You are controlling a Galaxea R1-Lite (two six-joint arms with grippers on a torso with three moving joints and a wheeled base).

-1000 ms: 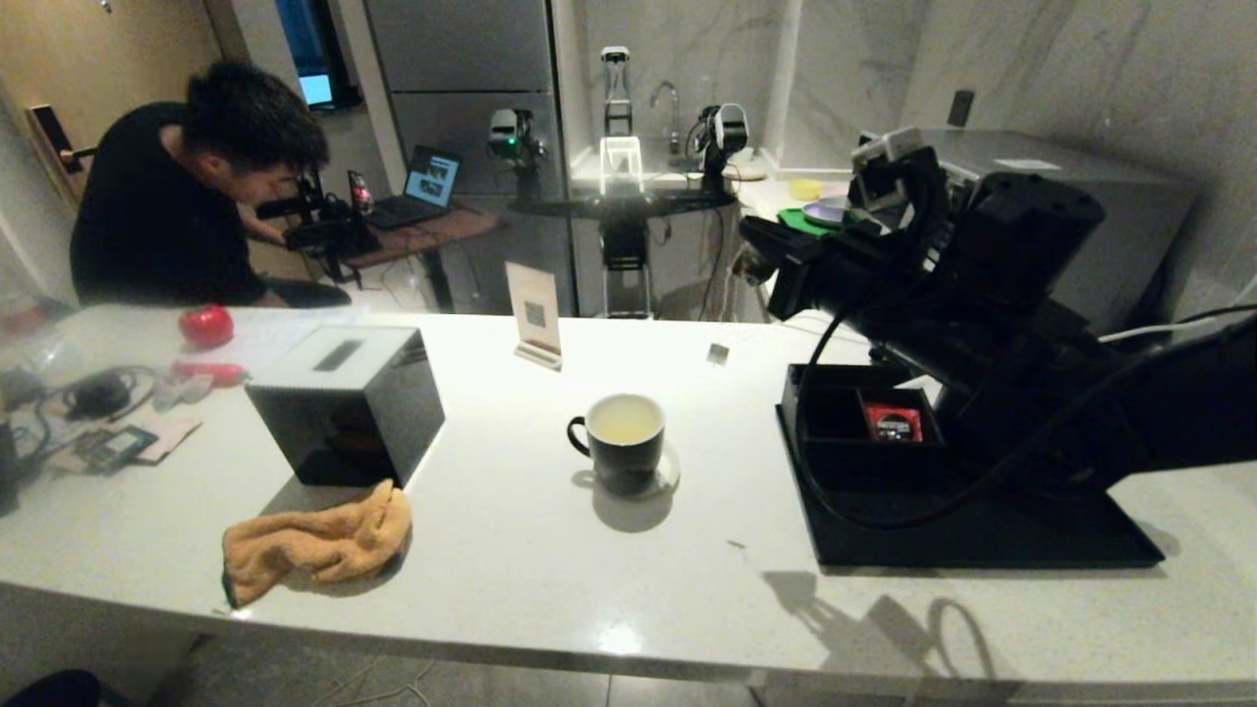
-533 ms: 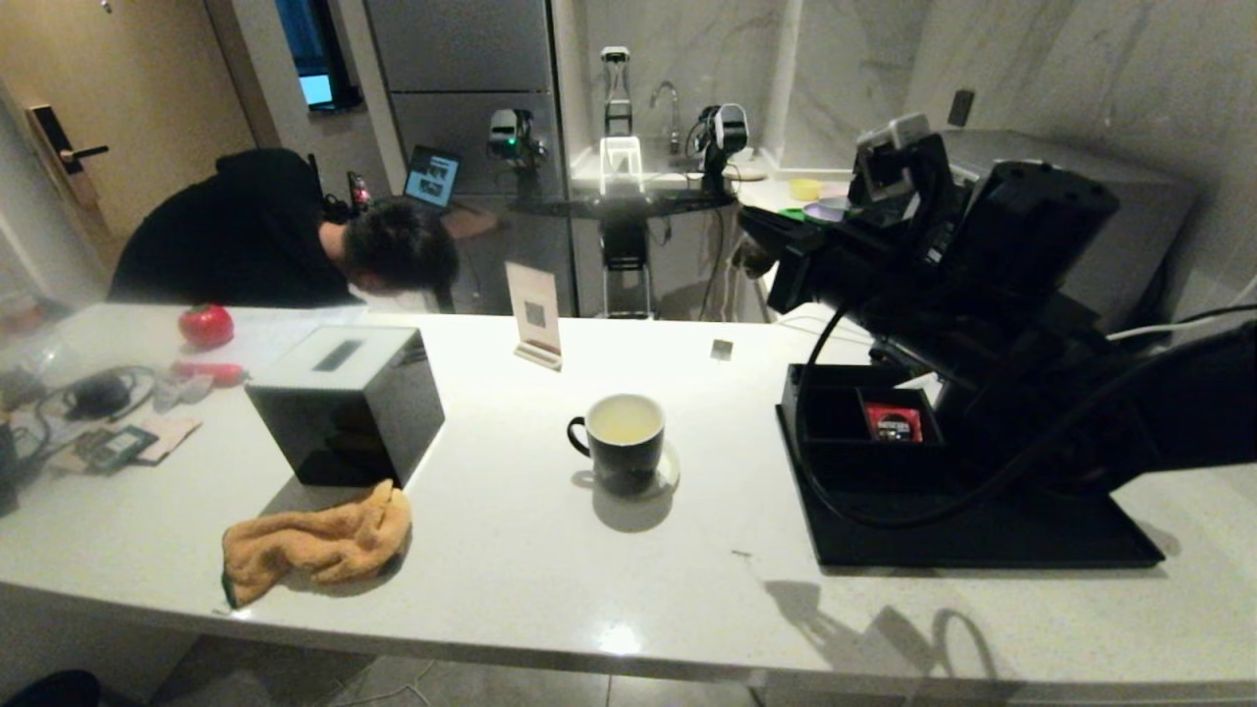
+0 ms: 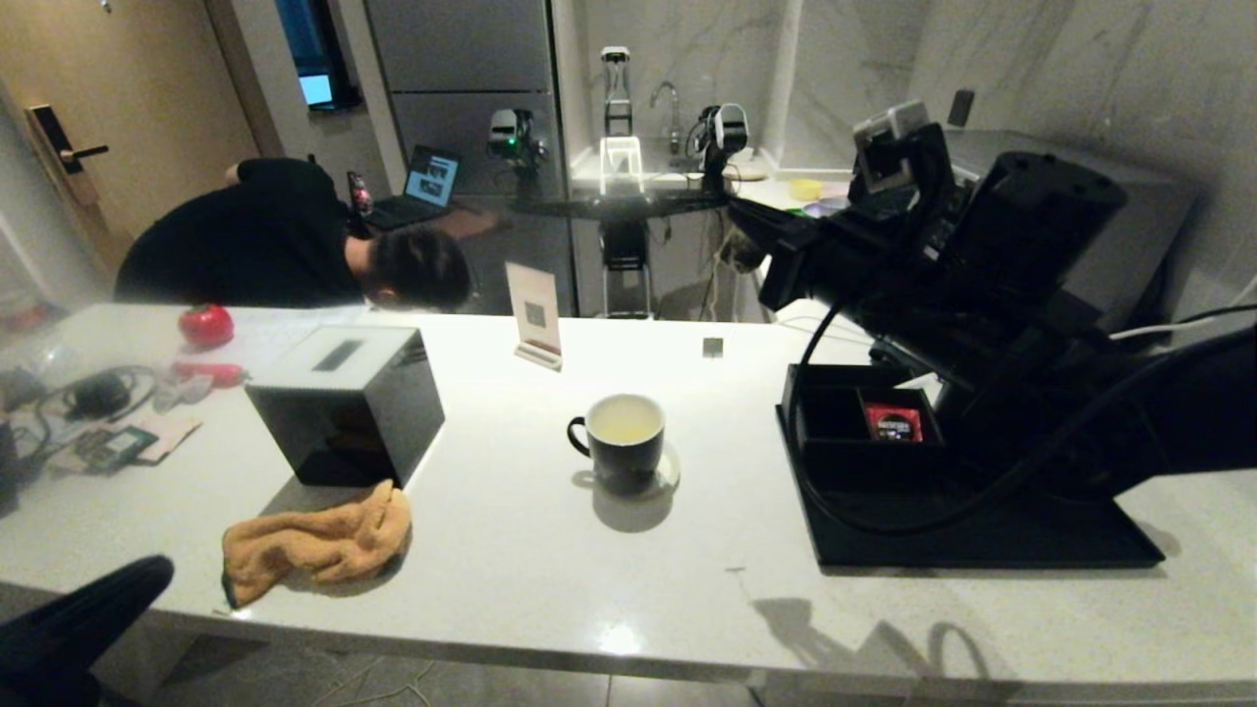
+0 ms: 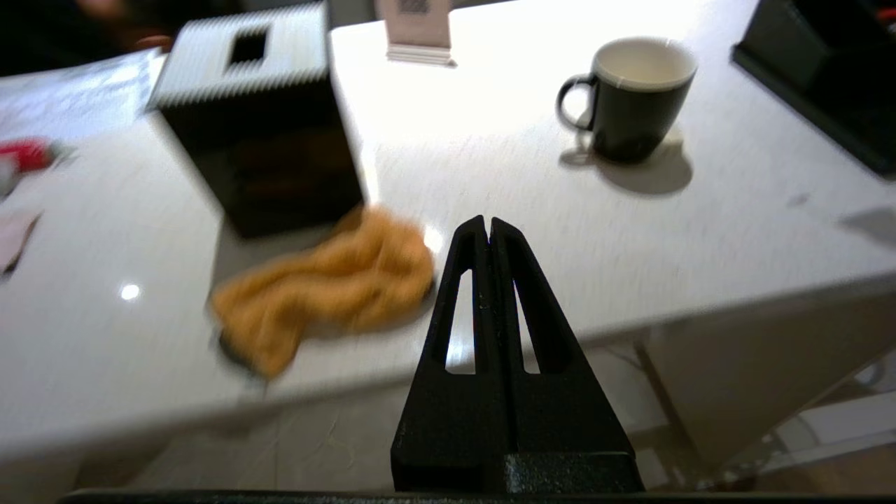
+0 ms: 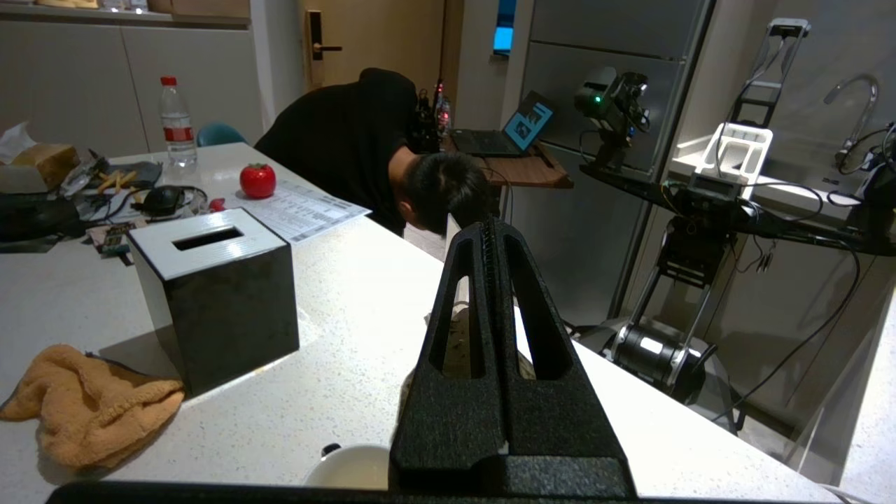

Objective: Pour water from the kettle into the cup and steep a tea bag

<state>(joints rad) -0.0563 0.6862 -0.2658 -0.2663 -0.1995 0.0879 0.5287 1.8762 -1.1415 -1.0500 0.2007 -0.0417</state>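
Pinching, right tool (image 3: 748, 220): my fingers are pressed together on what looks like the tea bag (image 5: 483, 343), a tan scrap showing through the finger slots in the right wrist view. I grip the bag itself so its string hangs free.
Tag (image 3: 713, 347): a tiny white square hangs in the air below that tool, beyond the cup and to its right. I judge it to be the end of the bag's string.
Cup (image 3: 624, 442): it stands upright mid-desk with its handle to the left, apart from everything else, which leaves room for a straight descent.
Water (image 3: 626, 420): pale yellowish liquid already lies inside the cup, so I judge the pouring done and the steeping not yet begun.
Kettle: I cannot make it out. My right arm covers the back right part of the black tray (image 3: 982, 542).
Left tool (image 4: 488, 227): its fingers are pressed together on nothing. It is raised at the desk's near edge, just short of the orange cloth (image 4: 329, 294), well clear of the cup.
Next, my guess: bring the bag over the cup's mouth, then lower it, minding the loose string.
Risk: the swinging tag may snag the rim.
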